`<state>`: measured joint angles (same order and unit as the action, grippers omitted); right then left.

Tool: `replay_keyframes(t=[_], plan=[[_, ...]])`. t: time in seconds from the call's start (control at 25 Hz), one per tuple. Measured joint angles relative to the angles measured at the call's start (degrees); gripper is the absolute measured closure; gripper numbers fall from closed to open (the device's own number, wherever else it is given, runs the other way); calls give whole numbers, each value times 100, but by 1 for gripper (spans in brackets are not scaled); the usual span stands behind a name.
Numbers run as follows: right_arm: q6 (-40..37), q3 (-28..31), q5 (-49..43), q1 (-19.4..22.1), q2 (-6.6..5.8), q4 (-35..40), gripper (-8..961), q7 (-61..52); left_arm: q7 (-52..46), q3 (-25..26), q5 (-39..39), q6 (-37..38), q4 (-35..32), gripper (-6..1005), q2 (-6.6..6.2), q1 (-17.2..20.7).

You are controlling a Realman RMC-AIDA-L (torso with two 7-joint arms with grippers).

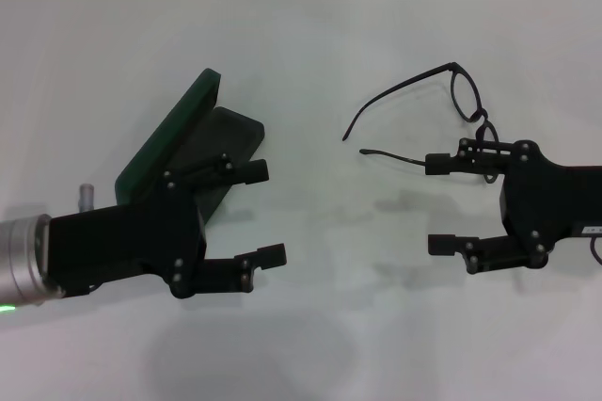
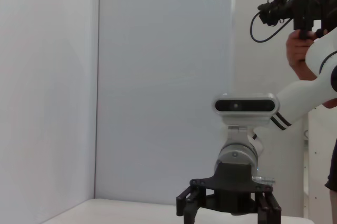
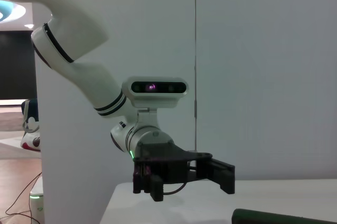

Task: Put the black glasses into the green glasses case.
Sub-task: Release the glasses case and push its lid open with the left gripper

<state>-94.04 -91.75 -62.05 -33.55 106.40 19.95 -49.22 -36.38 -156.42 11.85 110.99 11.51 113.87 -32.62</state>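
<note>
The black glasses (image 1: 458, 92) lie unfolded on the white table at the right, their arms pointing left. One lens is partly hidden behind my right gripper (image 1: 439, 204), which is open and empty, its upper finger just in front of the glasses. The green glasses case (image 1: 174, 133) stands open at the left with its lid raised and its dark tray (image 1: 230, 136) showing. My left gripper (image 1: 265, 212) is open and empty just in front of the case. The left wrist view shows the right gripper (image 2: 227, 208) far off. The right wrist view shows the left gripper (image 3: 184, 179) and an edge of the case (image 3: 284, 216).
A small grey metal post (image 1: 87, 196) sticks out from the side of the left arm. A person holding a camera rig (image 2: 297, 11) stands behind the right arm. A wall line runs along the table's far edge.
</note>
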Motion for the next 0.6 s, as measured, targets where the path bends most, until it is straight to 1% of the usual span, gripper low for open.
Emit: replay_keyframes(t=[0.24,0.32,0.52,0.6], plan=[[0,8,13,97,3,2,141,30,40,5,68,-5,1,150,1,10],[-4,48,13,124,1,10,141,52,48,6,147,-22,1,158,23,11],[-13,139,-2,207,-7,50,140,72,50,14,366,-59,49,179,101,19],[-15,142,-3,231,-10,72,140,72,-2,15,624,-80,197,188,189,26]])
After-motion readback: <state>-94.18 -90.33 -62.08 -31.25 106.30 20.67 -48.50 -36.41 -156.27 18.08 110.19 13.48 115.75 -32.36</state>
